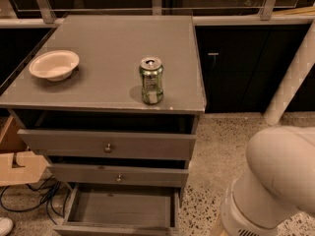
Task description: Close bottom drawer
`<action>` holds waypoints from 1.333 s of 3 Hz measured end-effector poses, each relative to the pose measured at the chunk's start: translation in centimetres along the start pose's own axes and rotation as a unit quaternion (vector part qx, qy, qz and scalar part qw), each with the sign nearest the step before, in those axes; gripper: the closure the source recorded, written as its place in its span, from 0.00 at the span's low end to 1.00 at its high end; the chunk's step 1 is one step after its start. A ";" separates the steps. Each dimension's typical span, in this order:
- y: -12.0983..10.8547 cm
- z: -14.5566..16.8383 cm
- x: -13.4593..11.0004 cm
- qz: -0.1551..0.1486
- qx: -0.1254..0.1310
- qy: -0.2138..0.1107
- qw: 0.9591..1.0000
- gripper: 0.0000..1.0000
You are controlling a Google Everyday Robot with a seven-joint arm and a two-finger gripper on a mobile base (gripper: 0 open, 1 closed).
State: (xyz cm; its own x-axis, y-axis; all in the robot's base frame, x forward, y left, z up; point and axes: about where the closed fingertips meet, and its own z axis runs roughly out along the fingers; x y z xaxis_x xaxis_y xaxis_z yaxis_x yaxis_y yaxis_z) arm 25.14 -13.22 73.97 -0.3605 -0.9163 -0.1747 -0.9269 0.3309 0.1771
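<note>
Grey wooden bottom drawer (120,208), a shallow tray, stands pulled out below the front edge of the grey cabinet (98,90). Dented green metal can (151,81) near that edge, label unreadable. My gripper is out of view, so I cannot tell its state.

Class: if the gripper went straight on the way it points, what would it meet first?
Cannot tell: the gripper is out of view. Only the white arm shows, right of the open bottom drawer.
</note>
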 end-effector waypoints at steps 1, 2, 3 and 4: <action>0.4 4.7 -2.1 0.003 -0.027 -0.020 0.999 1.00; 0.7 8.2 -4.8 0.005 -0.059 -0.037 0.998 1.00; 0.6 8.6 -4.8 0.007 -0.062 -0.039 0.997 1.00; -0.8 11.2 -5.6 0.020 -0.059 -0.052 0.997 1.00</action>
State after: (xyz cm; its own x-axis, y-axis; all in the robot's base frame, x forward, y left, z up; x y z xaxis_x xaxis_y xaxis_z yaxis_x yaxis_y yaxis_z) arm 26.74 -5.83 63.98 -0.4115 -0.8728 -0.2627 -0.8949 0.3322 0.2981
